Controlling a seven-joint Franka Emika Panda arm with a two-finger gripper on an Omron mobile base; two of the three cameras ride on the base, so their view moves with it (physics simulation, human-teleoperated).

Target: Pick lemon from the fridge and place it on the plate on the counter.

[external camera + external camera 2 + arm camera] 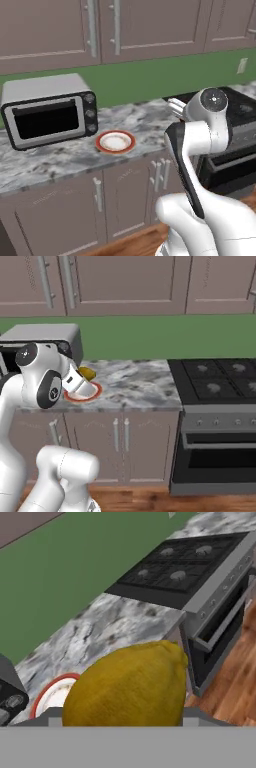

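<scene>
Item 1, nearest: white arm, rising from the floor before the brown cabinet doors [127, 192], elbow bent high, wrist reaching forward over the counter [135, 387].

Item 2: gripper [85, 376], held above the worktop's front part, just beside the plate. Its jaws are clamped on the lemon [127, 687] (in the hand view the fruit sits right at the lens, dark yellow-olive and pitted, with the finger tips showing at either side of it). From the right base view the lemon shows as a small yellow lump at the end of the hand, off the counter surface, near the plate's far rim.

Item 3: plate [115, 142], round, white, orange-red rim, flat on the marbled counter close to its front edge, nothing on it. In the hand view its rim peeks out to the left of the lemon.

Item 4: toaster oven [50, 111], grey casing, dark glass door, three knobs down its right side; stands on the counter to the left of the plate, near but not touching it.

Item 5: stove [217, 381], black gas hob with oven door below, butting the counter's right end.

Item 6, farthest: green wall [150, 338] behind the counter, upper cabinets [110, 30] with bar handles above.
</scene>
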